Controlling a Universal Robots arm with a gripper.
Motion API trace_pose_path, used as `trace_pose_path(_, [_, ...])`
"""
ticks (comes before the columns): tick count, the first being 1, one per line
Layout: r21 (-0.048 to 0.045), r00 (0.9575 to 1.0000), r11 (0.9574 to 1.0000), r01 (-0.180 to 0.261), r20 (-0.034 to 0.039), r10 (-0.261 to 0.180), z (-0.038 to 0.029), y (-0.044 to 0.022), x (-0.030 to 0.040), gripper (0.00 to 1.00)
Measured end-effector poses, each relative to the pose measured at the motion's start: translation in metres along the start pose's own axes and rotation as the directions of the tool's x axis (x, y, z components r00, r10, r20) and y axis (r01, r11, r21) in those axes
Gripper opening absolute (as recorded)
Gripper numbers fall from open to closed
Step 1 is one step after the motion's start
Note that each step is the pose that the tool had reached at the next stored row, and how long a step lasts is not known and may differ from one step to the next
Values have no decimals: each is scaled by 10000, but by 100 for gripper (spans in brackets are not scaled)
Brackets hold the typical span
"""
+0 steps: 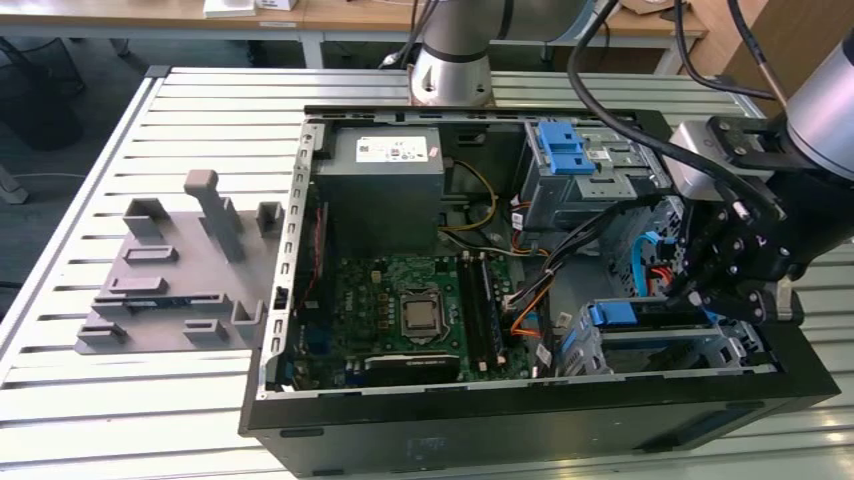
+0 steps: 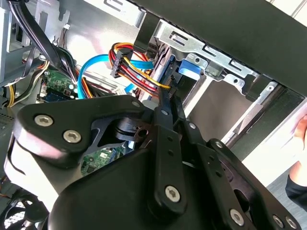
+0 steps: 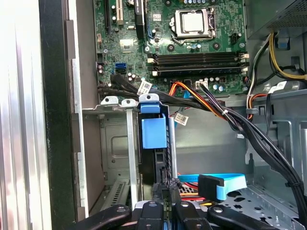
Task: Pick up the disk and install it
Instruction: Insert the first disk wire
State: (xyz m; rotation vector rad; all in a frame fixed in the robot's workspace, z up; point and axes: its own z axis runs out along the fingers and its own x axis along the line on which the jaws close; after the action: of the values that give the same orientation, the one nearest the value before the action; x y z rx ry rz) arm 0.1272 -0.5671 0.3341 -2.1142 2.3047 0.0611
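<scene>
The disk (image 3: 153, 134) stands on edge in the drive cage (image 3: 112, 143) at the corner of the open computer case (image 1: 287, 250). I see its dark side and the blue carrier tab (image 1: 614, 313). My gripper (image 3: 164, 208) reaches down over that bay at the exterior view's right (image 1: 694, 298). Its fingers sit on either side of the disk's end and appear shut on it. In the second wrist view the fingertips (image 2: 165, 98) meet just short of the blue carrier (image 2: 192, 67) in the metal bay.
Red, orange and black cables (image 3: 206, 103) and a blue flat cable (image 3: 225, 184) run close beside the bay. The case also holds a grey power supply (image 1: 387, 165), a motherboard (image 1: 414, 305) and an upper cage with a blue latch (image 1: 567, 150). A grey fixture (image 1: 174, 280) lies on the table.
</scene>
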Motion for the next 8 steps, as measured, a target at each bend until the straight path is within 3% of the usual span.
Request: trace_pose_path(8, [-12,10000,10000,0,25,0,8,-4,-6,16])
